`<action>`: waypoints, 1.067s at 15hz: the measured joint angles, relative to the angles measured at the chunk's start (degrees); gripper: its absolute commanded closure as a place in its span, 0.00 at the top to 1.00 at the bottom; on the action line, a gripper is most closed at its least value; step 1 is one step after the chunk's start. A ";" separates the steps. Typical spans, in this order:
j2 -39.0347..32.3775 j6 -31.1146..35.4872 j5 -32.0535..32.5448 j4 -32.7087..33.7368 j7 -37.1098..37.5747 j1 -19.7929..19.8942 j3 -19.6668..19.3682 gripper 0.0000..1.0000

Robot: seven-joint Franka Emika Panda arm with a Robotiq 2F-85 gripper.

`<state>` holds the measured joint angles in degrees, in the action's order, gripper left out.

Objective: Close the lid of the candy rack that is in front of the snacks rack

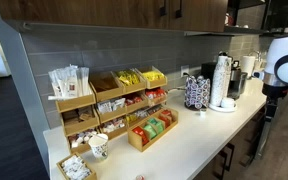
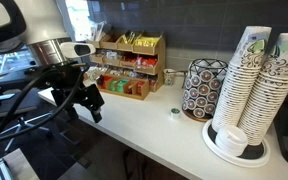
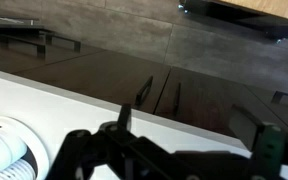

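Note:
The candy rack [image 1: 152, 131] is a small low wooden box of green, orange and red packets. It stands on the white counter in front of the big stepped snacks rack [image 1: 119, 95]. Both also show in an exterior view, candy rack [image 2: 134, 88] before snacks rack [image 2: 131, 55]. The see-through lid is too faint to make out. My gripper [image 2: 90, 106] hangs off the counter's front edge, far from the rack. In the wrist view its fingers [image 3: 197, 122] are spread apart and hold nothing.
A patterned pod holder [image 2: 204, 90] and tall stacks of paper cups [image 2: 256, 85] on a white tray stand on the counter. A coffee machine [image 1: 236, 78] is at the far end. A tray of white packets [image 1: 76, 166] and a cup [image 1: 99, 147] sit beside the racks.

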<state>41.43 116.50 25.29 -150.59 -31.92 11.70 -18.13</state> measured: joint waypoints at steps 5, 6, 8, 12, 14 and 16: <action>0.00 0.00 0.00 0.00 0.00 0.00 0.00 1.00; 0.00 0.00 0.00 0.00 0.00 0.00 0.00 1.00; 0.00 0.00 0.00 0.00 0.00 0.00 0.00 1.00; -0.04 0.01 -0.02 0.05 0.00 -0.21 0.11 1.00; -0.14 1.05 -0.58 0.26 -0.12 -1.87 0.85 1.00; -0.39 3.42 -2.19 0.67 -0.72 -5.56 2.38 1.00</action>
<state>41.03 119.92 23.10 -149.93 -32.64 6.14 -15.75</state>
